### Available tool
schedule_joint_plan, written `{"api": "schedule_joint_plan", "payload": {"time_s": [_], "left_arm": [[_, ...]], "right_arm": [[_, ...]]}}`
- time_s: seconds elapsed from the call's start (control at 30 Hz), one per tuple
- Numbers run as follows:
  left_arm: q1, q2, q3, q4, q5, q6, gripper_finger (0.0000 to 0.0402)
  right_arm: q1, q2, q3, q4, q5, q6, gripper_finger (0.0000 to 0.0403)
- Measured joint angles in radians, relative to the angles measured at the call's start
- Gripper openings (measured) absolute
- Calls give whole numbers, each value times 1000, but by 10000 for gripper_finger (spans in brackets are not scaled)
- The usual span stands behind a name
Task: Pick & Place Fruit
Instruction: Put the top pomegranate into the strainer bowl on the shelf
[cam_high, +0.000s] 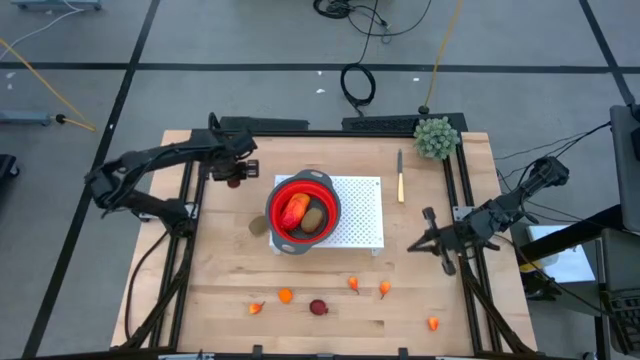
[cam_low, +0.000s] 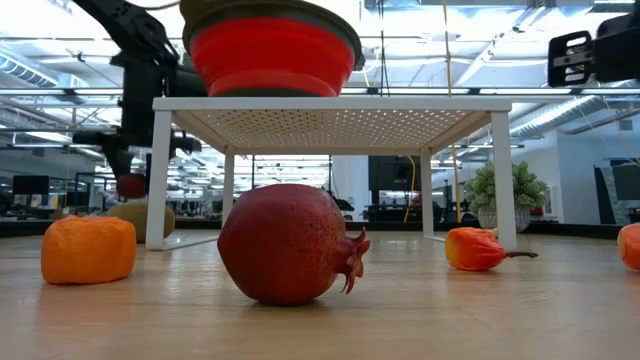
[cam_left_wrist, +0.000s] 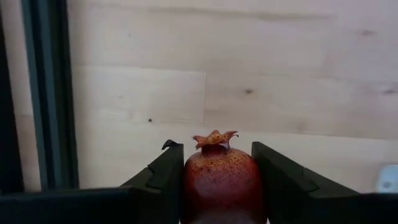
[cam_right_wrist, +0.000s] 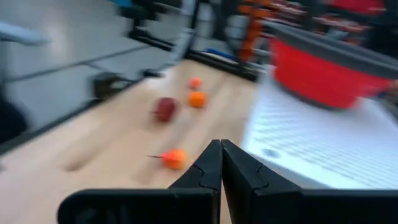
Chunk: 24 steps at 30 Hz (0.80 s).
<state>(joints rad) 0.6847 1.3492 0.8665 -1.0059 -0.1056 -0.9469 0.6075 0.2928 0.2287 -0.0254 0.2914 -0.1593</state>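
1. My left jaws (cam_left_wrist: 217, 180) hang over the desk's (cam_high: 330, 305) left rear, a pomegranate (cam_left_wrist: 221, 180) between them.
2. Mid-desk stands a perforated rack (cam_high: 360, 215); on it sits a bowl (cam_high: 303, 212) — two fruits (cam_high: 303, 213) inside.
3. Just left of the rack lies a kiwi (cam_high: 259, 225).
4. Toward the front edge — small fruits and another pomegranate (cam_high: 318, 307), scattered.
5. My right jaws (cam_high: 420, 245) wait right of the rack.
6. Rear right: a knife (cam_high: 400, 180), a bushy ball (cam_high: 436, 138).

Pale matt wood table (cam_high: 300, 300); speckled dull-red pomegranate (cam_left_wrist: 219, 183); perforated white rack (cam_high: 362, 215); smooth red bowl (cam_high: 303, 190).
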Motion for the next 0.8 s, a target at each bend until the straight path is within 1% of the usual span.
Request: {"api": "schedule_joint_plan", "payload": {"time_s": [0.13,0.2,0.3,0.43,0.63,0.8], "left_arm": [[10,-85,0,0,-1,-7,163],[14,-130,0,0,-1,-7,164],[16,-193,0,2,-2,-8,164],[15,-288,0,7,-2,-8,165],[12,-439,0,15,-1,-25,165],[-32,-547,0,15,-1,-52,165]], "right_arm": [[0,0,0,11,178,-12,0],[0,0,0,11,249,-21,0],[0,0,0,11,315,-45,0],[0,0,0,15,317,-86,0],[0,-9,0,16,315,-89,0],[0,-52,0,-17,310,-90,0]]}}
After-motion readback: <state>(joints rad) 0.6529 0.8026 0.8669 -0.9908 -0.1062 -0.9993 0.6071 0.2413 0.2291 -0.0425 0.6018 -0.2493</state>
